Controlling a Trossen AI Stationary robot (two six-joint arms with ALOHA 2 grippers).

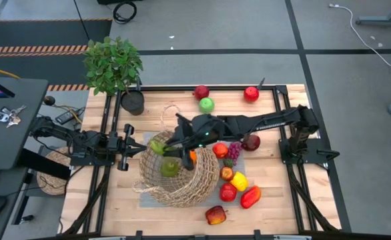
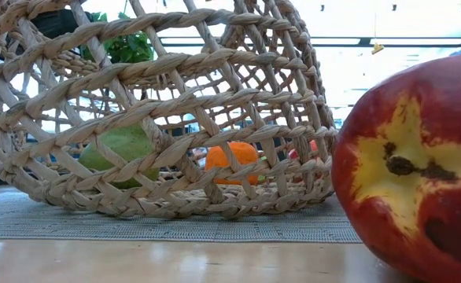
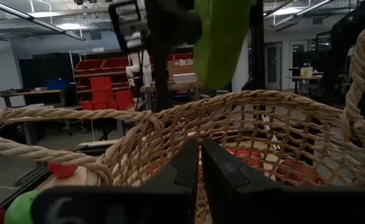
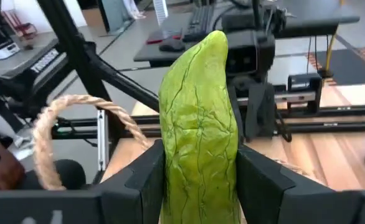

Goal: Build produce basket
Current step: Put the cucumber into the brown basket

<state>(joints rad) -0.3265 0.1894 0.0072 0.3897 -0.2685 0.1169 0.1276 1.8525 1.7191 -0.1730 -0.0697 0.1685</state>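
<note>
Right gripper jaws clamped on long green veiny vegetable, lower end cut off by frame, hanging over basket's 10 o'clock rim. Left gripper jaws pinched together, nothing visibly between, right at basket rim, 9 o'clock side. Tan open-weave basket mid-table on grey mat; green pear-ish fruit and orange inside. Rest of produce at 3 o'clock, big red apple partly cropped. Pale wood table, workshop behind.

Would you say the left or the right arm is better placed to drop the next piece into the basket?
Right. The right gripper already clamps a long green vegetable above the basket. The left gripper, fingers together, holds nothing at the basket's rim.
</note>
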